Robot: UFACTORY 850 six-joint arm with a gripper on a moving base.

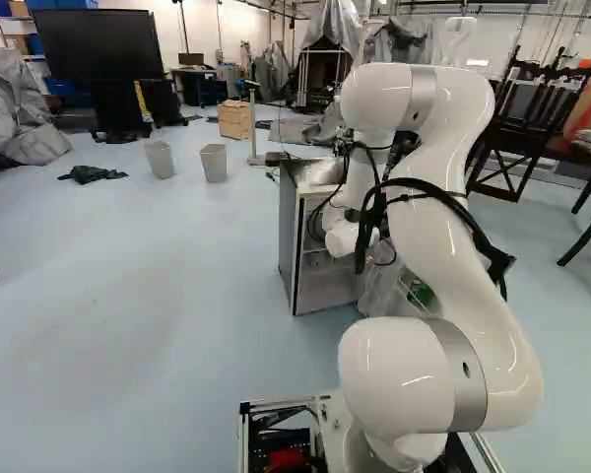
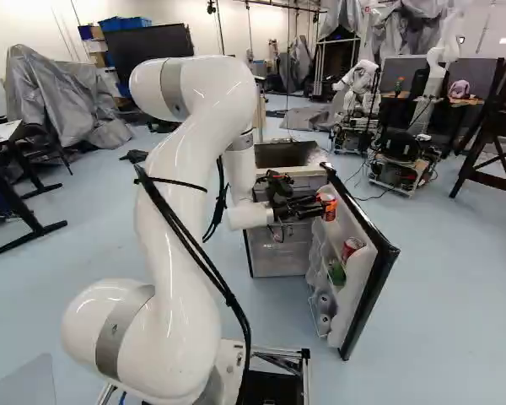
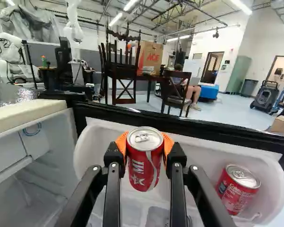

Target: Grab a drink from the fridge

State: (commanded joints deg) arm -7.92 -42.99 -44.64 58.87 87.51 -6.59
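My gripper (image 2: 314, 206) is at the inner side of the open fridge door (image 2: 373, 278) in the right base view. In the wrist view the gripper (image 3: 145, 150) is shut on a red can (image 3: 144, 163), an orange pad against each side. The can is upright, above the door's white upper shelf (image 3: 189, 142). A second red can (image 3: 237, 189) stands in that shelf, beside the gripper; the right base view shows this second can (image 2: 352, 248) too. The small fridge (image 1: 315, 266) has its door swung out.
Lower in the door are a green item (image 2: 336, 272) and pale round items (image 2: 324, 312). The door's dark edge (image 2: 383, 253) lies beyond the held can. Farther off are another robot (image 2: 354, 93), chairs (image 3: 175, 90) and two bins (image 1: 214, 163).
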